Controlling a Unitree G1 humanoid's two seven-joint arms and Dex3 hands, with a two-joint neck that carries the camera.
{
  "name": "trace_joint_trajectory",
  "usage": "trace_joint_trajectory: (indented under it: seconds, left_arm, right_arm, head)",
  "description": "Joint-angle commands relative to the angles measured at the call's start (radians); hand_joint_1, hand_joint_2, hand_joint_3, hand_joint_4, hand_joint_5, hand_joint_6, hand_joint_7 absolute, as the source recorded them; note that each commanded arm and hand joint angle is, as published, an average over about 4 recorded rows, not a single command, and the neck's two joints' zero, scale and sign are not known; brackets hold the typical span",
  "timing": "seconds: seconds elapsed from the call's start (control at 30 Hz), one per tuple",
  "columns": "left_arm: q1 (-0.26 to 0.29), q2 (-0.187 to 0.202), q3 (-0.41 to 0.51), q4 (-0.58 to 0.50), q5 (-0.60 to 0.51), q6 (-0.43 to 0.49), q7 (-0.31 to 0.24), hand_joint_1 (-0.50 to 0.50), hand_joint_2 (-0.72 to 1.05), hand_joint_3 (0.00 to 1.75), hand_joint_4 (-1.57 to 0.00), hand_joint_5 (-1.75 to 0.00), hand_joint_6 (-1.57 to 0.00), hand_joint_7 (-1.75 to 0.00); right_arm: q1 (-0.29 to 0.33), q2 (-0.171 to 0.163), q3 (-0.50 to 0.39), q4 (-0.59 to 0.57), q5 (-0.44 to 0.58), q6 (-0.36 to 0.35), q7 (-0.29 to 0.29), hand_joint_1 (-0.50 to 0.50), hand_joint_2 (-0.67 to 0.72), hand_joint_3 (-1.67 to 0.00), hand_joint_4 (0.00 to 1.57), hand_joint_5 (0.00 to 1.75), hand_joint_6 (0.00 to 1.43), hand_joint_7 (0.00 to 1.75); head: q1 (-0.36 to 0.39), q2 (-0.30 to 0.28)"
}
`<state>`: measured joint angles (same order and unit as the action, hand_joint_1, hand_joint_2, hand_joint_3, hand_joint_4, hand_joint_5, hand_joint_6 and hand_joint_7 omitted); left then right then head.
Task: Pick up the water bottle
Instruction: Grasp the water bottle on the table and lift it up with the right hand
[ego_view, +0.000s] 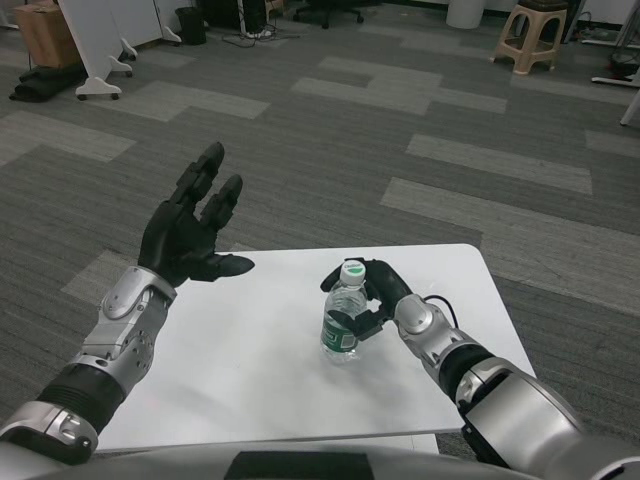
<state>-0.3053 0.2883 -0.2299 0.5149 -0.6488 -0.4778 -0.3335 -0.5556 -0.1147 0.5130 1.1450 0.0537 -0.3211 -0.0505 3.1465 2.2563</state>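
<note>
A clear water bottle (343, 322) with a white cap and green label stands upright near the middle of the white table (250, 360). My right hand (375, 297) is wrapped around its right side, fingers curled round the bottle's neck and body. The bottle's base still looks to be on the table top. My left hand (192, 225) is raised above the table's far left corner, palm turned inward and fingers spread, holding nothing.
Grey patterned carpet surrounds the table. Far off at the back stand a beige stool (530, 38), a white board on casters (95, 45) and a brown box (48, 32).
</note>
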Motion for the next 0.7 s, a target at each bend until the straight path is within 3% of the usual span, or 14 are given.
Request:
trace_joint_trajectory:
  seconds: [0.03,0.4,0.7]
  left_arm:
    - [-0.012,0.009,0.003,0.007,-0.011,-0.007,0.004,-0.50,0.34,0.09,0.00,0.00,0.00,0.00]
    - [-0.012,0.009,0.005,0.007,-0.010,-0.007,0.004,-0.50,0.34,0.09,0.00,0.00,0.00,0.00]
    - [-0.011,0.009,0.006,0.007,-0.011,-0.007,0.004,-0.50,0.34,0.09,0.00,0.00,0.00,0.00]
  right_arm:
    - [-0.002,-0.013,-0.011,-0.044,0.001,-0.019,0.012,-0.46,-0.54,-1.35,1.57,1.65,1.34,0.91]
    - [0.039,-0.072,-0.018,-0.230,-0.017,-0.018,0.058,-0.46,-0.54,-1.35,1.53,1.65,1.31,0.91]
    - [0.076,-0.122,-0.097,-0.399,-0.071,0.004,0.126,-0.46,-0.54,-1.35,1.51,1.65,1.31,0.91]
  head:
    - [-0.002,0.002]
    - [-0.001,0.005]
    - [-0.005,0.007]
